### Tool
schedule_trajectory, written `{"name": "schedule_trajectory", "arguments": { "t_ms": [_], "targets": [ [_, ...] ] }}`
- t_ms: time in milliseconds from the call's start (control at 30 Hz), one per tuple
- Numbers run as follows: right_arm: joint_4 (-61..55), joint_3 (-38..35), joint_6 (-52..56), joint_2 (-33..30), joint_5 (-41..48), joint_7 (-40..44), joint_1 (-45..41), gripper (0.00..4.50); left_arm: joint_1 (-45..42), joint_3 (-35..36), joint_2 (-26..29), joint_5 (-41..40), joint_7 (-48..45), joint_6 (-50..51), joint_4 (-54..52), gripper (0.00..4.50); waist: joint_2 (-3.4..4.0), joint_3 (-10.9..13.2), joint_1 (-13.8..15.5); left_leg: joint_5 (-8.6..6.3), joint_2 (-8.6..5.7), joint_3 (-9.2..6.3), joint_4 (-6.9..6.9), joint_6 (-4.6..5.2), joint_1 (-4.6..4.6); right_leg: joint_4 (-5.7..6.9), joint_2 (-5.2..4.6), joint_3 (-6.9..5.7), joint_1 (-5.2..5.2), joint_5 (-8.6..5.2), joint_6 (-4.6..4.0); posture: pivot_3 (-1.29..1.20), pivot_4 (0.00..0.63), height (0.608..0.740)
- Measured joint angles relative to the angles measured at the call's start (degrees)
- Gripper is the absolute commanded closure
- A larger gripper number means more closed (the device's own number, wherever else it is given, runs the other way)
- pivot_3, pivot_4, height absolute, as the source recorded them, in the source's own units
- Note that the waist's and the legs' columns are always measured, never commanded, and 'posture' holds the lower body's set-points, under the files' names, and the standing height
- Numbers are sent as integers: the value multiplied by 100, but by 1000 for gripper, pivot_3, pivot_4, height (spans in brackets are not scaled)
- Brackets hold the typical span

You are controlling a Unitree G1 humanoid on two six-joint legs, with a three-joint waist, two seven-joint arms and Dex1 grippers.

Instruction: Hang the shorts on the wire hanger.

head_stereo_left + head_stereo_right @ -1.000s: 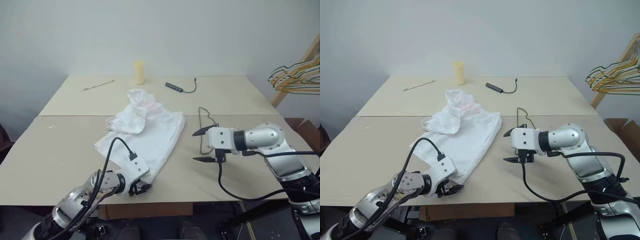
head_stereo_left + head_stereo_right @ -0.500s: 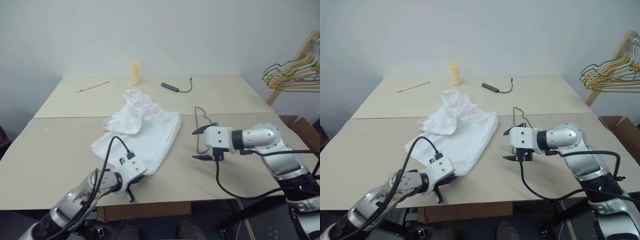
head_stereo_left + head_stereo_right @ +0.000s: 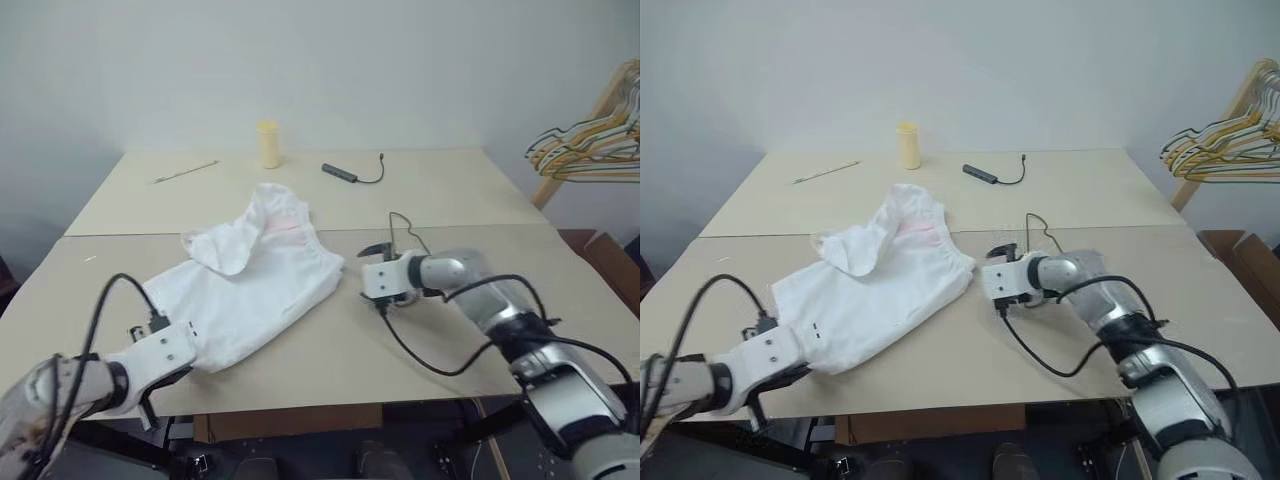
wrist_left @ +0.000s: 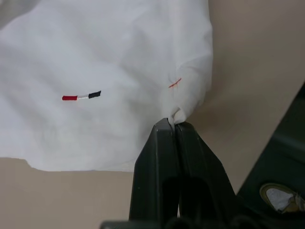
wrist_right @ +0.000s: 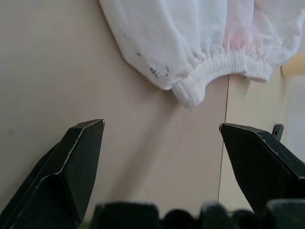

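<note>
Left gripper (image 4: pixel 172 125) pinches a hem corner of the thin white cloth shorts (image 3: pixel 250 285); right gripper (image 5: pixel 159 143) is spread wide just beside their elastic waistband.
Spread on the tan table (image 3: pixel 420 190), the shorts look light, limp and prone to sagging; the gathered waistband seems the firmest hold. The dark thin wire hanger (image 3: pixel 402 235) lies behind the right gripper.

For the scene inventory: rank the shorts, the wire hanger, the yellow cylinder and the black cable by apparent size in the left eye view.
1. shorts
2. wire hanger
3. black cable, close to the hanger and farther off, so unsure
4. yellow cylinder
</note>
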Motion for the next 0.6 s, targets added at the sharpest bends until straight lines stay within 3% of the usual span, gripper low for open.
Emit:
{"name": "schedule_trajectory", "arguments": {
  "t_ms": [133, 367, 467, 600],
  "targets": [
    [813, 256, -672, 353, -402, -435, -372, 0, 586, 664, -186, 205, -312, -332, -56, 4473, 1, 0, 38, 0, 2, 0, -1, 0, 5, 4, 1, -1, 2, -10, -21, 141, 0, 740],
    [2033, 634, -1507, 840, -998, -1234, -957, 0, 833, 1013, -479, 409, -523, -571, -67, 4473, 2, 1, 106, 1, 2, -2, -1, -1, 5, 7, 0, -4, 2, -10, -24, 162, 0, 740],
    [2422, 666, -1754, 996, -1056, -1343, -1070, 593, 863, 1105, -561, 463, -601, -614, -67, 4500, 1, 0, 92, 1, 4, -2, -1, -1, 6, 8, 1, -5, 3, -7, -20, 166, 0, 740],
    [2733, 707, -2046, 1042, -1061, -1225, -1143, 2046, 906, 1188, -633, 567, -665, -751, -66, 4500, 2, 1, 91, 1, 6, -2, -3, -1, 8, 12, 3, -6, 2, -4, -15, 168, 0, 740]
  ]
}}
